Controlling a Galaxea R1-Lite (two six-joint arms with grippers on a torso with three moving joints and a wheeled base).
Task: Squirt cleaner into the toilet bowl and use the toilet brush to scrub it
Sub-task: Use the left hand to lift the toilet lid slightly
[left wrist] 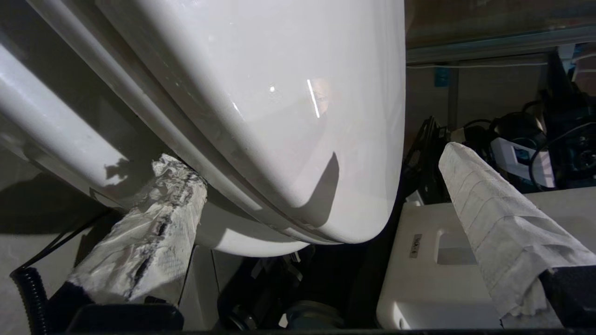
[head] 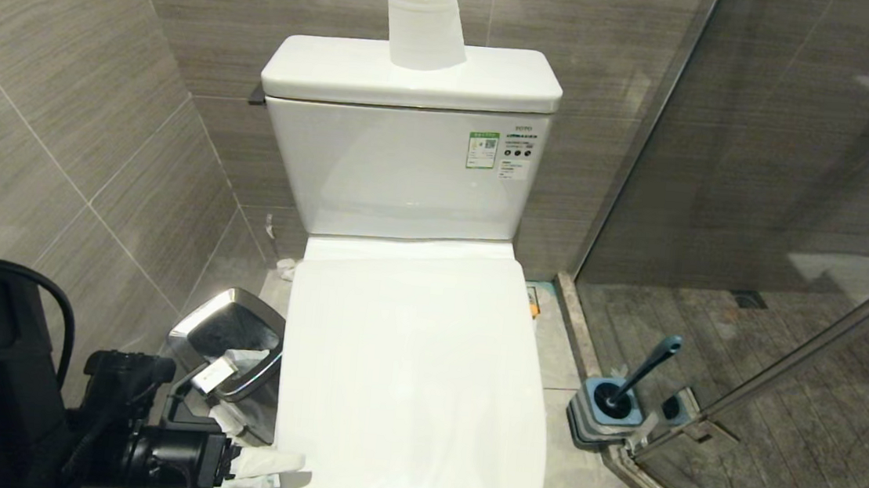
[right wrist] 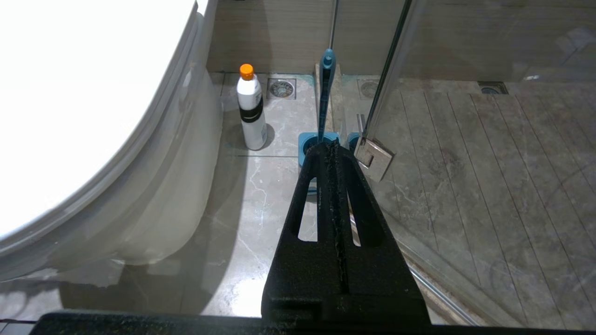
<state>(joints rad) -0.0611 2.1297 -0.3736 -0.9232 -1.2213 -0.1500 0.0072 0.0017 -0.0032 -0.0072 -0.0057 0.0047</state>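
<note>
The toilet's white lid (head: 416, 368) lies shut, hiding the inside of the toilet bowl; only the bowl's outer wall (right wrist: 177, 186) shows. My left gripper (head: 248, 444) is open at the lid's front left corner. In the left wrist view the left gripper (left wrist: 316, 160) has its paper-wrapped fingers (left wrist: 153, 223) on either side of the lid's edge (left wrist: 279, 93), holding nothing. The toilet brush (head: 648, 369) stands in its blue holder (head: 608, 412) on the floor to the right. My right gripper (right wrist: 327, 149) is shut and empty, low, pointing at the brush (right wrist: 326, 93). The cleaner is in view beside the toilet.
A white bottle with an orange cap (right wrist: 251, 111) stands on the floor between toilet and brush. A steel-rimmed bin (head: 230, 328) sits left of the toilet, close to my left arm. A paper roll (head: 422, 23) tops the cistern. The glass shower door (head: 798, 229) bounds the right.
</note>
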